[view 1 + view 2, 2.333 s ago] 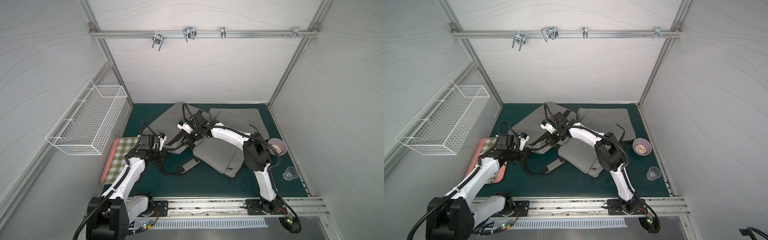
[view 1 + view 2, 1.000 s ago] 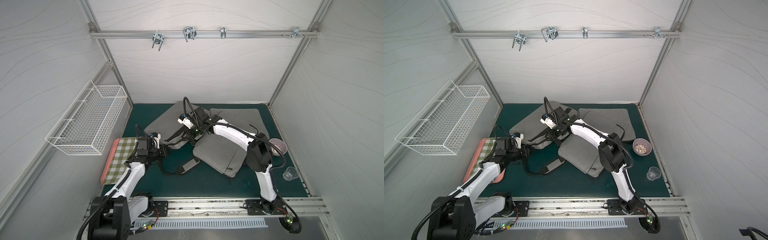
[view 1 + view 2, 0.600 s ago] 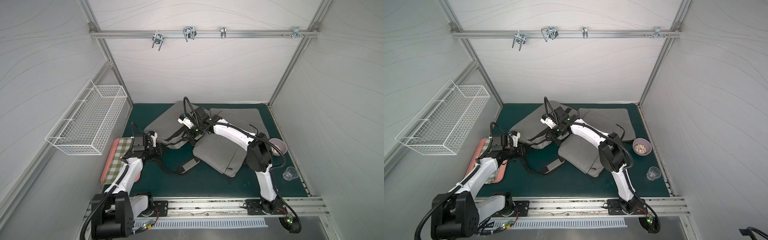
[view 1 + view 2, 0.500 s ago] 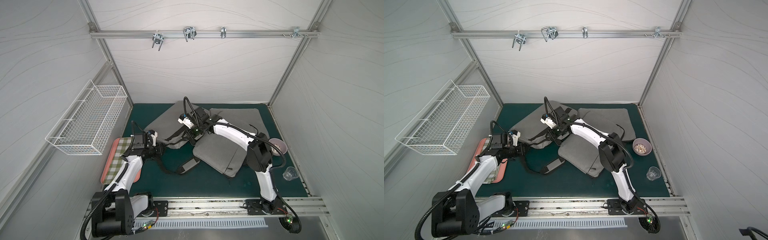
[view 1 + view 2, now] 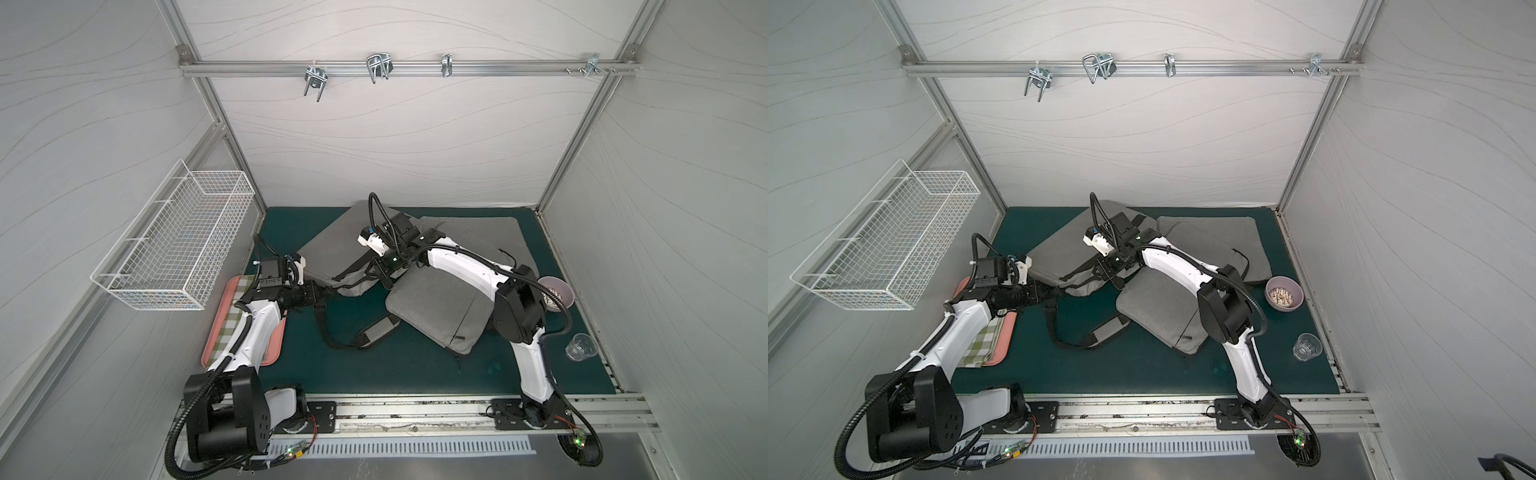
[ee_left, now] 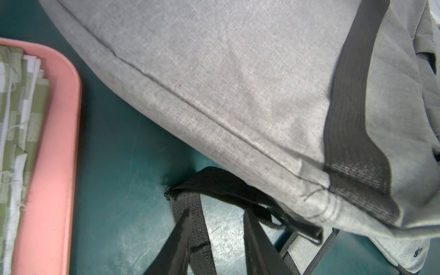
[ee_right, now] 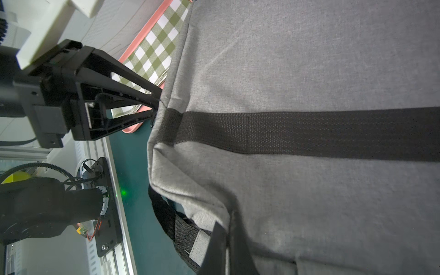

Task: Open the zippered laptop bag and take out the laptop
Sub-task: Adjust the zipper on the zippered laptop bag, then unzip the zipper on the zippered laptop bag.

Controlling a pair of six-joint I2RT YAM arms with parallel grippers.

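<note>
Webbing of a loose shoulder strap (image 5: 376,330) nearest, slack on the green bench (image 5: 374,370). Next, left hand (image 5: 328,293) at the near corner of the laptop bag (image 5: 332,249), fingers (image 6: 178,240) part-way apart; cannot tell whether pinching anything. Lies slanted beyond, grey cloth, probably soft and floppy outside yet weighted and stiffened by the laptop presumably inside. Farther on, right hand (image 5: 385,279) clenched on a fold at the bag's edge. Best taken by seam, handle webbing or zipper pull, not by smooth panel.
</note>
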